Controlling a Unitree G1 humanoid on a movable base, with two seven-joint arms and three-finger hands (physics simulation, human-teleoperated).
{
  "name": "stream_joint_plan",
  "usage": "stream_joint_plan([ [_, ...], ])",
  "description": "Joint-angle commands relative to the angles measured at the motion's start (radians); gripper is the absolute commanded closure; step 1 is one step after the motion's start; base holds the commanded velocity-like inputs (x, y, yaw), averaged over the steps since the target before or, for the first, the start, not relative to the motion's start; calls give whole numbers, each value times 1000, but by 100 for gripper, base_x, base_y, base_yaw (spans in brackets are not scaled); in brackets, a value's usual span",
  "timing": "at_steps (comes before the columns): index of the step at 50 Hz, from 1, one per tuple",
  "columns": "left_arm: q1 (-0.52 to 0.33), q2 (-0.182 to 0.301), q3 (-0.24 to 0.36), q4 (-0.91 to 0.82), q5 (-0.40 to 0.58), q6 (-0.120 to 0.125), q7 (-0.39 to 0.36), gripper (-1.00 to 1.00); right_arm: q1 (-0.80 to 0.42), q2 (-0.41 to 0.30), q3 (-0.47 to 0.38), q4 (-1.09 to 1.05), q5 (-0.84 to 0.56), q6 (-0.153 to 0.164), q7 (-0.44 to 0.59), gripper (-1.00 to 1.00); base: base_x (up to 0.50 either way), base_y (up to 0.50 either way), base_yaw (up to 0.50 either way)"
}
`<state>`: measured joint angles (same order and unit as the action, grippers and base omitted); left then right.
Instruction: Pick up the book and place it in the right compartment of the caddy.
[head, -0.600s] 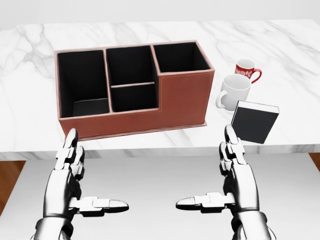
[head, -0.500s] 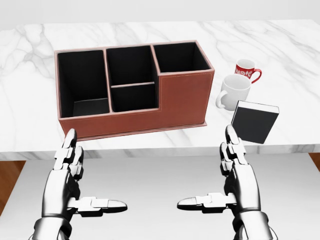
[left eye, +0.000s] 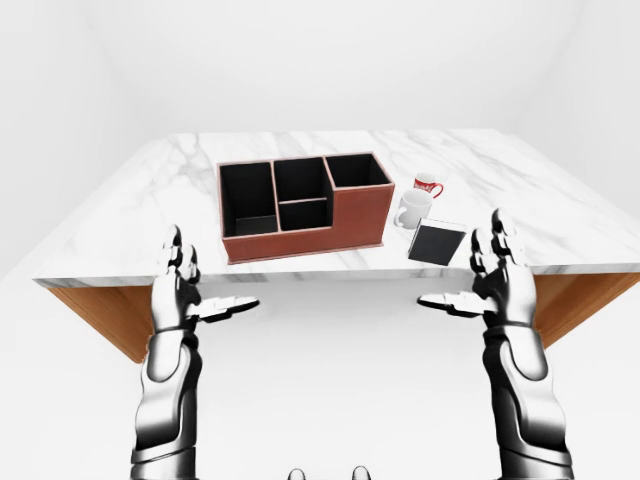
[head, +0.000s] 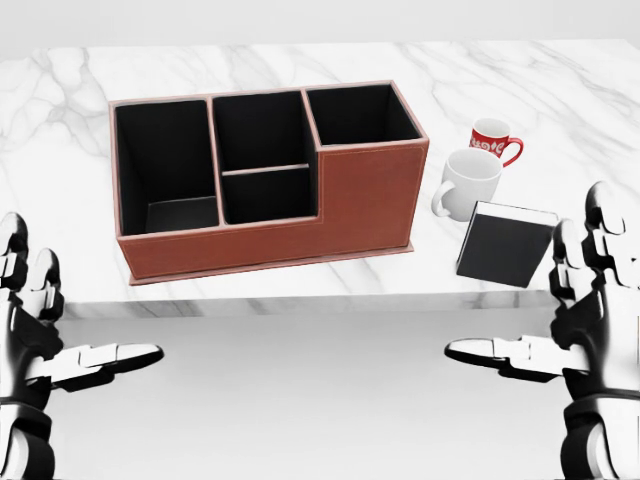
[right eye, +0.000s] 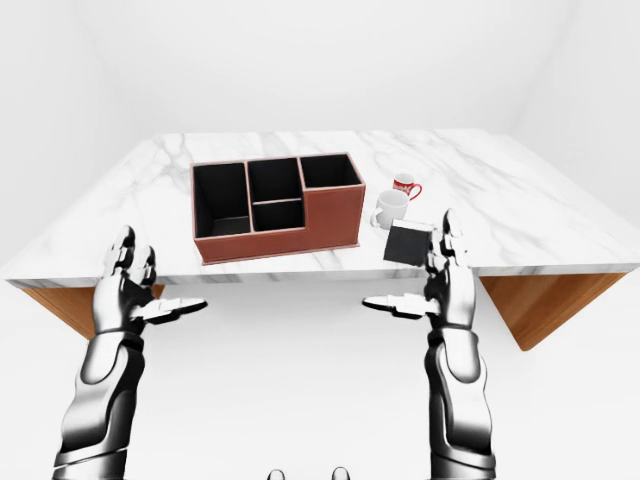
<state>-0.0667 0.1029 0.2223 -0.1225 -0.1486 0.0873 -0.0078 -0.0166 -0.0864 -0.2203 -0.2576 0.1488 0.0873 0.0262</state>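
A black book (head: 503, 244) with white page edges lies on the marble table (head: 560, 90), right of the brown caddy (head: 370, 200) and just below the white mug. The caddy has several black-lined compartments; its right one (head: 360, 112) is empty. My right hand (head: 560, 315) is open, below and right of the book, off the table edge. My left hand (head: 55, 320) is open at the far left, below the caddy's left end. Neither hand touches anything.
A white mug (head: 465, 180) stands right of the caddy, touching the book's top edge. A red mug (head: 493, 138) stands just above it. The table's near edge (head: 300, 298) runs between my hands and the objects. A wooden base (left eye: 100, 312) shows under the table.
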Motion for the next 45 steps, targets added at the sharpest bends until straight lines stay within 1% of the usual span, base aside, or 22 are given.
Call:
stream_joint_plan([
  [1,-47,87,220,-61,-227,0,104,-100,4,-100,-300,-273,177,0,-10,-100,0,0,0],
  [3,-49,105,212,-15,-218,-11,121,-100,11,-111,-349,-282,221,0,8,-100,0,0,0],
  [5,-47,113,228,-10,-250,-17,149,-100,17,-121,-377,-277,224,0,12,-100,0,0,0],
  [6,-50,121,235,-6,-253,-26,163,-100,18,-126,-390,-275,234,0,20,-100,0,0,0],
  [7,-50,128,249,-12,-270,-30,177,-100,19,-129,-400,-268,240,0,27,-100,0,0,0],
  [9,-48,147,277,-22,-297,-27,205,-100,21,-133,-423,-257,254,0,30,-100,0,0,0],
  [10,-47,155,291,-21,-306,-34,215,-100,21,-137,-431,-248,262,0,34,-100,0,0,0],
  [11,-44,159,308,-27,-328,-46,222,-100,22,-139,-436,-226,262,0,41,-100,0,0,0],
  [12,-40,165,318,-29,-342,-52,227,-100,22,-143,-444,-216,269,0,43,-100,0,0,0],
  [13,-38,171,328,-25,-351,-52,239,-100,24,-151,-462,-214,285,0,44,-100,0,0,0],
  [14,-36,174,329,-26,-356,-49,245,-100,26,-157,-470,-210,292,0,44,-100,0,0,0],
  [17,-30,173,327,-36,-362,-53,254,-100,30,-165,-478,-206,302,0,46,-100,0,0,0],
  [20,-28,163,310,-46,-353,-57,261,-100,26,-167,-464,-203,290,0,43,-100,0,0,0],
  [26,-37,168,308,-6,-350,-81,253,-100,28,-171,-477,-239,302,0,37,-100,0,0,0],
  [28,-36,165,304,-2,-348,-90,257,-100,30,-164,-465,-248,294,0,42,-100,8,0,0],
  [30,-34,161,295,-3,-345,-95,255,-100,29,-159,-452,-257,274,0,42,-100,20,0,0],
  [32,-33,159,291,-7,-343,-94,255,-100,27,-157,-449,-256,269,0,47,-100,29,0,0],
  [37,-33,163,298,-3,-346,-94,256,-100,27,-158,-463,-285,281,0,44,-100,37,0,0],
  [45,-31,155,285,-6,-323,-113,258,-100,27,-152,-462,-289,274,0,48,-100,38,0,0],
])
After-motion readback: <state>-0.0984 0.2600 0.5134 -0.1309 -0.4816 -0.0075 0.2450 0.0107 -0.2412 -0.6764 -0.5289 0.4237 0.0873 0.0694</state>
